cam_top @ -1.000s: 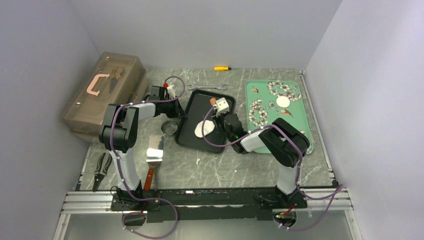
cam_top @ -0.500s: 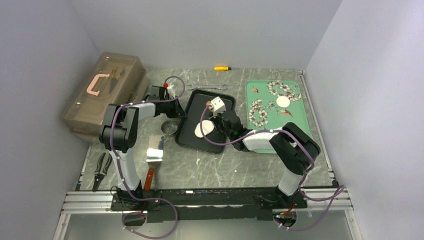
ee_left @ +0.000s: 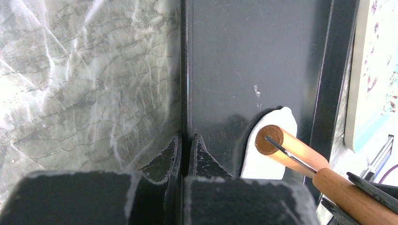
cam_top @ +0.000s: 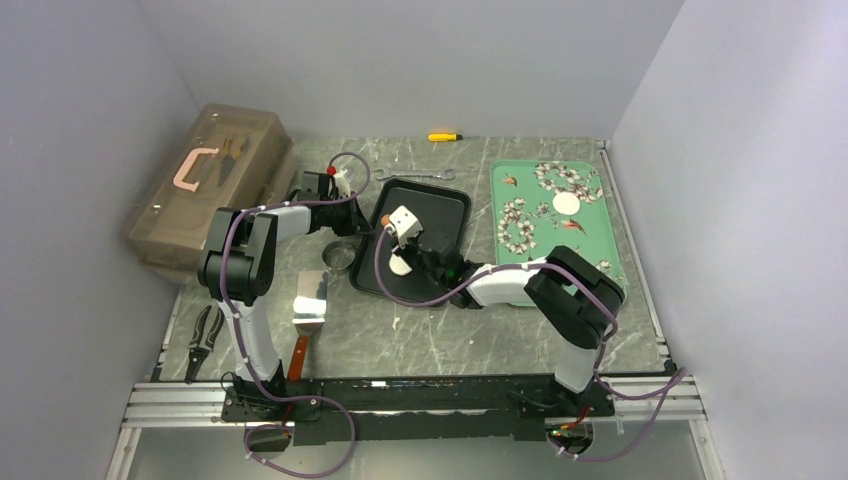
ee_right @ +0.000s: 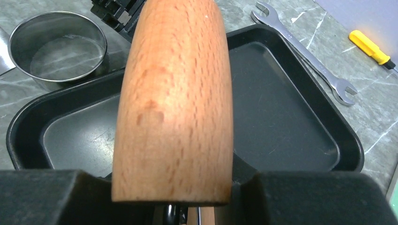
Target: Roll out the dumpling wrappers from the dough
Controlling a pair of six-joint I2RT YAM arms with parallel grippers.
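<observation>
The dough [cam_top: 399,266] is a flat white sheet in the black tray [cam_top: 445,205]; it also shows in the left wrist view [ee_left: 270,159]. My right gripper [cam_top: 405,232] is shut on the brown wooden roller [ee_right: 176,93], which lies over the dough's far part; the roller's end shows in the left wrist view [ee_left: 270,139]. My left gripper [cam_top: 352,215] is shut on the tray's left rim [ee_left: 186,93]. One round white dumpling wrapper [cam_top: 566,203] lies on the green flowered tray [cam_top: 590,240].
A metal ring cutter [cam_top: 340,257] stands left of the black tray, also in the right wrist view [ee_right: 58,49]. A scraper [cam_top: 310,298], pliers [cam_top: 205,338], a toolbox [cam_top: 210,185], a wrench [cam_top: 415,176] and a yellow screwdriver [cam_top: 445,136] lie around.
My right gripper has moved left across the black tray with the roller, over the dough, which now shows less. The left gripper has not moved.
</observation>
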